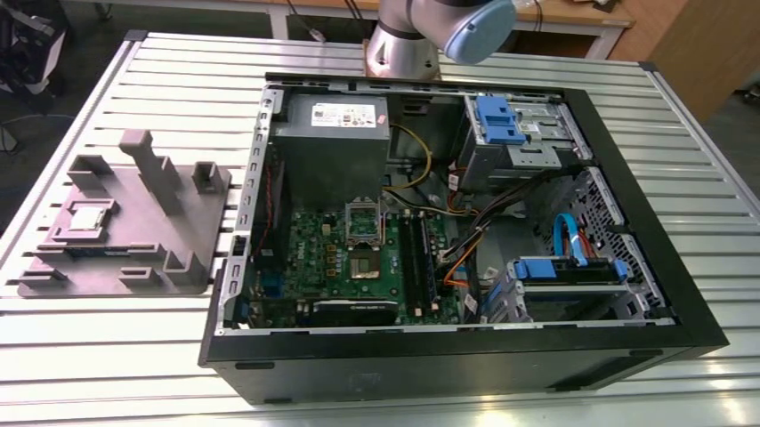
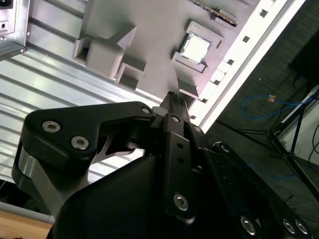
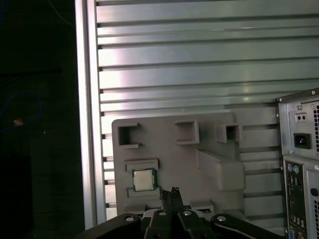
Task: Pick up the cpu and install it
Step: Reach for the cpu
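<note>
Ribbed aluminium slats form the table (image 1: 119, 356), the largest thing here. On it stands an open black computer case (image 1: 475, 356) with the green motherboard (image 1: 320, 258) lying flat inside. Close beside the case, toward the exterior view's left, lies a grey plastic tray (image 1: 131, 258) with upright posts.

The gripper (image 2: 173, 97) hangs above the tray with its jaws together and nothing between them. In both wrist views its tip sits near the cpu (image 3: 143, 179) but clear of it. The cpu is a small square chip with a pale metal top, lying flat in a shallow framed pocket of the tray (image 2: 194, 48). It has not been lifted.

Several things could go wrong from here, as a judgement:
- **Blocked grasp:** with the jaws together, a descent would press on the chip's lid rather than straddle it.
- **Poor grip:** the pocket's raised frame hugs the chip's edges, so fingers may catch the frame or pinch only a corner. The chip could then tilt or slip.
- **Snagging:** the tray's posts stand close by and could catch the gripper's body.
- **Tray movement:** nothing visible fixes the tray to the slats, so a sideways nudge may shift it.
- **Bad seating:** the cpu socket (image 1: 362, 262) seems to sit among crowded parts and cables, and a rotated or tilted chip would seat badly there.
</note>
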You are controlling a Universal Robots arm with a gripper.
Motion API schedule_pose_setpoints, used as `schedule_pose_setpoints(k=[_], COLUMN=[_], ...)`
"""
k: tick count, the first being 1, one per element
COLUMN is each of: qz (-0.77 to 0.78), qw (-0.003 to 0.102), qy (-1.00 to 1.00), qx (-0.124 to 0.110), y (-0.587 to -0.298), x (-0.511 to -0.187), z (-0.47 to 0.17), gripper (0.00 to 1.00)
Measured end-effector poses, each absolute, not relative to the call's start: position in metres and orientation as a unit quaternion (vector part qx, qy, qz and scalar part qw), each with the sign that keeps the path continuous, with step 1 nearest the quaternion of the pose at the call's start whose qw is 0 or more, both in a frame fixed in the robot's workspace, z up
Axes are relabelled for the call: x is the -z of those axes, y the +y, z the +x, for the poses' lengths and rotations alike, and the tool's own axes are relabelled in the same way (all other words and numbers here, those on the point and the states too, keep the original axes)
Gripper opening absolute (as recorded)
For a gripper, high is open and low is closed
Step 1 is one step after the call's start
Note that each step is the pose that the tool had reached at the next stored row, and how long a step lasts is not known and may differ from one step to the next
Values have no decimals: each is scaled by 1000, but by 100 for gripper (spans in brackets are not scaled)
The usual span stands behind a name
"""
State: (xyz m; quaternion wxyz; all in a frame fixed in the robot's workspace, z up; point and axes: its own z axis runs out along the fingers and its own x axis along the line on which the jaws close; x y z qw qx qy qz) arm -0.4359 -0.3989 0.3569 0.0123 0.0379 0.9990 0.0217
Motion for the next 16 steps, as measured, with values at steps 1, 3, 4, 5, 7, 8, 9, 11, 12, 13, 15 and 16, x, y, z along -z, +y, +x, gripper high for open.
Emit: schedule_pose_setpoints(k=[1, 3, 4, 5, 7, 8, 9, 11, 12, 13, 15, 16], qz=[38, 38, 38, 38, 38, 38, 38, 38, 38, 38, 38, 38], qw=[12, 11, 11, 11, 10, 10, 9, 8, 8, 7, 6, 5], qy=[999, 999, 999, 999, 999, 999, 999, 999, 999, 999, 999, 999], qx=[-22, -22, -22, -22, -22, -22, -22, -22, -22, -22, -21, -21], y=[-399, -399, -399, -399, -399, -399, -399, -400, -400, -400, -401, -401], x=[-355, -352, -351, -349, -346, -344, -342, -339, -337, -336, -332, -331], z=[-437, -440, -441, -442, -445, -446, -448, -450, -451, -451, -452, -453], gripper=[10, 10, 10, 10, 10, 10, 10, 10, 10, 10, 10, 10])
